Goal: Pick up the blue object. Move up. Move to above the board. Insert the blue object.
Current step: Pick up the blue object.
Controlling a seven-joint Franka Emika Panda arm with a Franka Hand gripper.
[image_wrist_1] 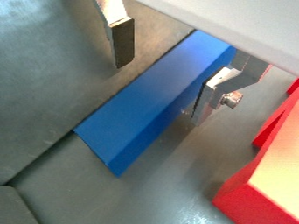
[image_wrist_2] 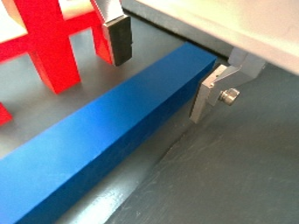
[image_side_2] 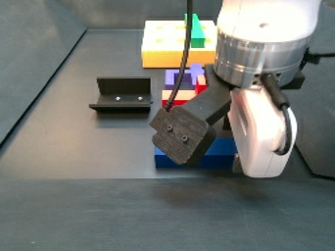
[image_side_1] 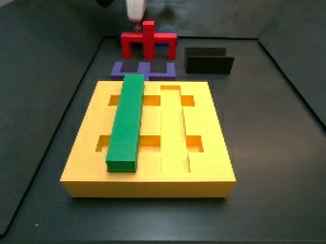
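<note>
Currently the gripper (image_wrist_2: pixel 163 63) is lowered over the blue object (image_wrist_2: pixel 111 140), with its jaws spread and one silver finger on each long side of the bar. In both wrist views the dark-padded finger (image_wrist_1: pixel 121 39) stands clear of one face of the bar, with floor visible between them. The opposite finger (image_wrist_1: pixel 211 94) sits just beside the other face; actual contact cannot be confirmed. The bar lies flat on the dark floor (image_wrist_1: pixel 47 96) and runs lengthwise between the fingers.

In a side view the blue object (image_side_2: pixel 197 150) shows only partly, below the wrist and behind the dark camera housing (image_side_2: pixel 183 129).

A red piece (image_wrist_2: pixel 52 39) stands near the padded finger in a wrist view. In a side view it (image_side_1: pixel 147 40) rises directly below the arm (image_side_1: pixel 135 10), with a purple piece (image_side_1: pixel 144 69) on the floor in front of it.

The board (image_side_1: pixel 90 157) lies well apart from the gripper, on the far side of the red piece from it. A green bar (image_side_1: pixel 128 119) rests lengthwise in one of its grooves. The fixture (image_side_1: pixel 211 61) stands on the floor beside the red piece.
</note>
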